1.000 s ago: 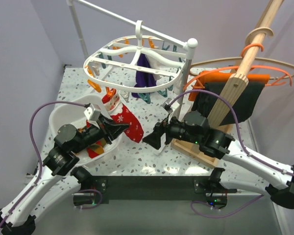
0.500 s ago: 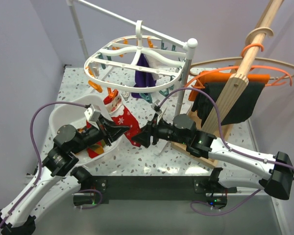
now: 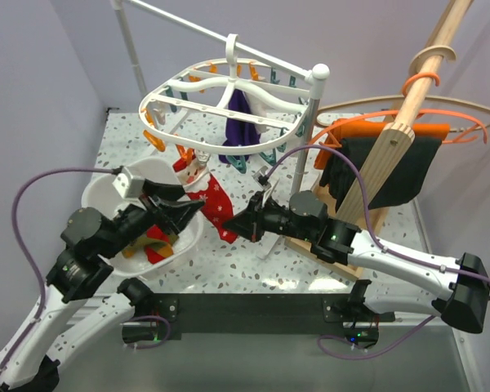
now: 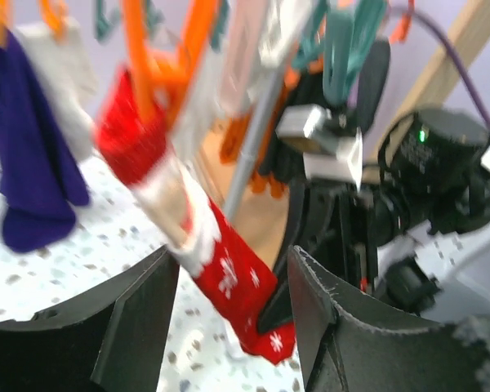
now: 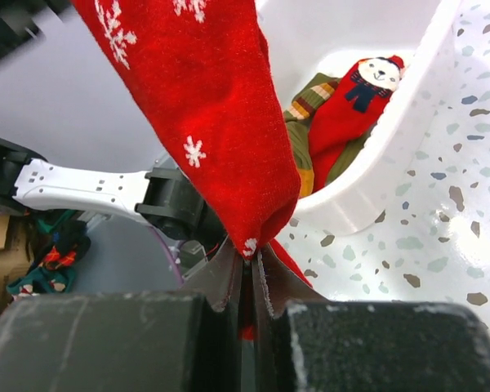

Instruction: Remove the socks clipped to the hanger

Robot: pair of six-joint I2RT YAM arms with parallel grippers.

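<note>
Progress is partial: a red bear sock (image 5: 355, 106) and a striped sock (image 5: 310, 102) lie in the white basin (image 3: 98, 192) near the counter's left edge. On the hanger (image 3: 159, 100), the red snowflake sock (image 3: 214, 200) and a purple sock (image 3: 238, 122) hang clipped, not yet removed. The right gripper (image 5: 247, 269) pinches the red sock's toe, and the left gripper (image 3: 184, 206) is spread just beside it. No writing can be read.

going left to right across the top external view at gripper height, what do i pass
left gripper → red sock → right gripper → black cloth
</note>
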